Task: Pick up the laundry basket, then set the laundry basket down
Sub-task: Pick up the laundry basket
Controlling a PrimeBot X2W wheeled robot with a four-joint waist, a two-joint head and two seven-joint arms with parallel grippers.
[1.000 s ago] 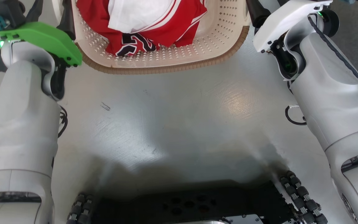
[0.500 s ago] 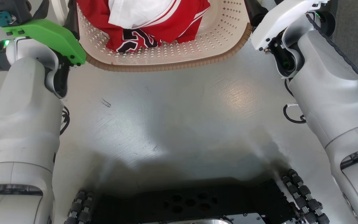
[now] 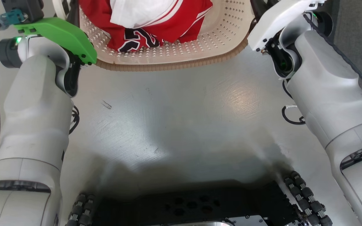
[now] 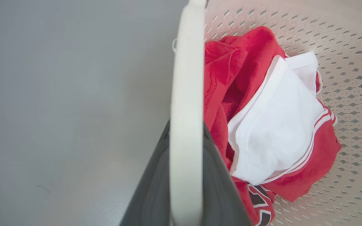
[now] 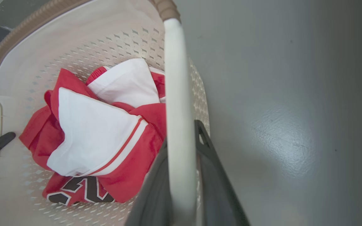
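- Two grips closed: left end effector [image 4: 185,131] pinches the left handle [image 4: 187,78], right end effector [image 5: 181,135] the right handle [image 5: 176,78].
- Between my forearms, over grey floor [image 3: 181,119]: laundry basket [image 3: 174,64]; floor contact unclear.
- Judged stiff, light plastic; smooth handles could slip, and the soft red jersey [image 3: 143,34] inside may shift.
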